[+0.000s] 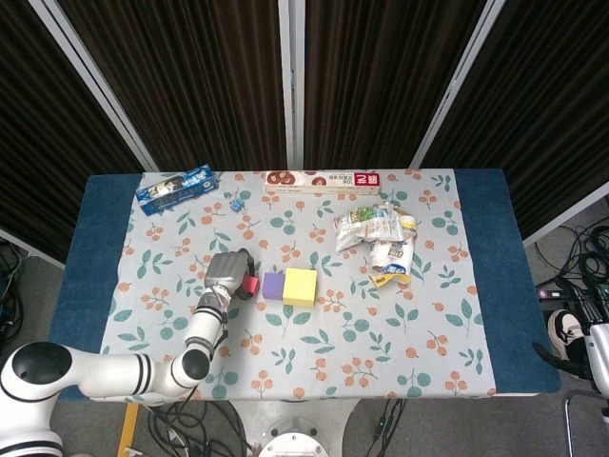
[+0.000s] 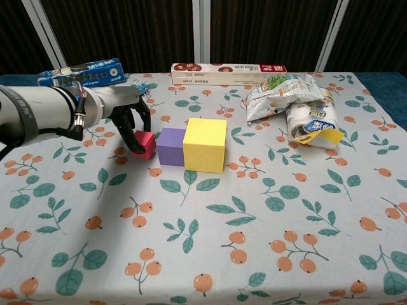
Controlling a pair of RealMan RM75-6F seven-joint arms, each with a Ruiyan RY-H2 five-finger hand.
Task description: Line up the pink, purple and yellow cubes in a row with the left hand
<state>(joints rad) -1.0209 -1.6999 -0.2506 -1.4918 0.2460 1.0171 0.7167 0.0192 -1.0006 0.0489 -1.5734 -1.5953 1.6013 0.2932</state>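
Left hand [image 2: 127, 117] comes first on the left side, fingers curled down around the pink cube [image 2: 145, 144], so it's grasping that one. Pink cube sits right under the fingertips, low to the floral tablecloth [image 2: 210, 241] if not already resting on it, hard to tell. Next over is the purple cube [image 2: 170, 146], and the pink one is just beside its left face, maybe touching. Yellow cube [image 2: 205, 144] is pressed against the purple one's far side. So the row runs left to right and the open end is the one nearest this hand, which probably just needs to square the pink cube up and let go. Right hand [image 1: 598, 350] barely peeks in at the far right edge of the head view, well apart from all of it, can't tell how its fingers are set
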